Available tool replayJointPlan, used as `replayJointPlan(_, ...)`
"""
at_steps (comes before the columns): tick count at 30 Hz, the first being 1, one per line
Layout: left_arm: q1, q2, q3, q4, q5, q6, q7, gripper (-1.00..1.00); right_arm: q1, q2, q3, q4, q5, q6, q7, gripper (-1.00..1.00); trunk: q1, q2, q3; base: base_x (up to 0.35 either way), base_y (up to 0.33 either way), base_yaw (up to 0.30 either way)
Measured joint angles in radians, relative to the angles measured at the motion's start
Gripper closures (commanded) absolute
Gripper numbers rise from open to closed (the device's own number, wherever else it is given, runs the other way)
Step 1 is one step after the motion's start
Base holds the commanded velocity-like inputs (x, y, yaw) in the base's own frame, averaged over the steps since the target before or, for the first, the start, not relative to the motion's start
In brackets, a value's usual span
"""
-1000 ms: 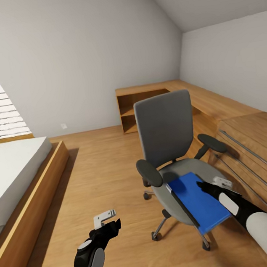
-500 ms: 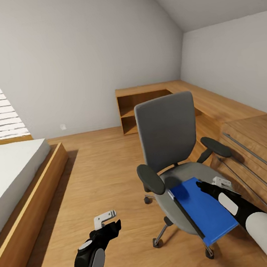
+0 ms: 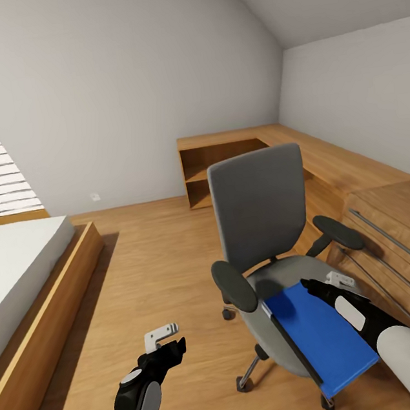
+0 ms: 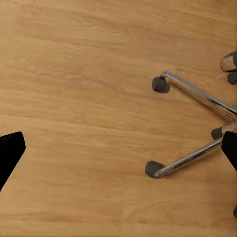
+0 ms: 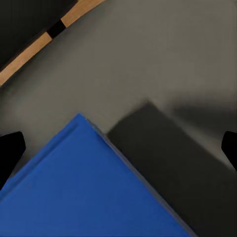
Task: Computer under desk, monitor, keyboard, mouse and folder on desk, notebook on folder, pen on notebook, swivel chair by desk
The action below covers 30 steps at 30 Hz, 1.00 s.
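The right gripper [image 3: 322, 284] is hanging just above the far right corner of the folder [image 3: 320, 335], its jaws standing apart; in the right wrist view the two dark fingertips [image 5: 10, 150] are sitting at opposite edges of the picture with the blue corner of the folder [image 5: 84, 190] and the grey seat between them. Whether the jaws are touching the folder cannot be told.

The folder is lying flat on the seat of the swivel chair [image 3: 261, 207], its dark spine edge facing the left armrest, its near end sticking out past the seat's front edge. The chair's tall grey back is rising behind it, and the right armrest is reaching toward the light wooden chest [image 3: 391, 231] with long metal bar handles just beside the chair.

The left gripper [image 3: 163, 333] is hovering over the wood plank floor [image 3: 148, 265], well apart from the folder, its jaws open; in the left wrist view the fingertips [image 4: 9, 150] are framing bare planks and the chrome legs and castors of the chair's base [image 4: 190, 128].

A bed [image 3: 18, 270] with a wooden frame is standing at the left, and a low wooden shelf unit [image 3: 215, 161] is running along the far wall.
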Motion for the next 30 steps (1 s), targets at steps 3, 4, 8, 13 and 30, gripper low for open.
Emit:
replayJointPlan(3,0.000,0.000,0.000,0.000,0.000,-0.001,0.001,-1.00,0.000,0.000,0.000,0.000,0.000,0.000,0.000,-1.00,0.000,0.000,0.000,0.128,0.000,0.000)
replayJointPlan(4,0.000,0.000,0.000,0.000,0.000,-0.001,0.001,-1.00,0.000,0.000,0.000,0.000,0.000,0.000,0.000,-1.00,0.000,0.000,0.000,0.260,0.000,0.000)
replayJointPlan(8,0.000,0.000,0.000,0.000,-0.001,-0.001,0.000,-1.00,0.000,0.000,0.000,0.000,0.000,0.000,0.000,-1.00,0.000,0.000,0.000,0.249,0.000,0.000)
replayJointPlan(13,0.000,0.000,0.000,0.000,0.000,-0.001,0.000,-1.00,0.000,0.000,0.001,0.000,0.000,0.000,0.000,-1.00,0.000,0.000,0.000,0.092,0.000,0.000)
replayJointPlan(30,0.000,0.000,0.000,-0.003,0.000,-0.001,-0.001,-1.00,0.000,0.024,0.099,-0.003,0.042,0.001,-0.009,-1.00,0.000,0.000,0.000,0.007,0.000,0.000)
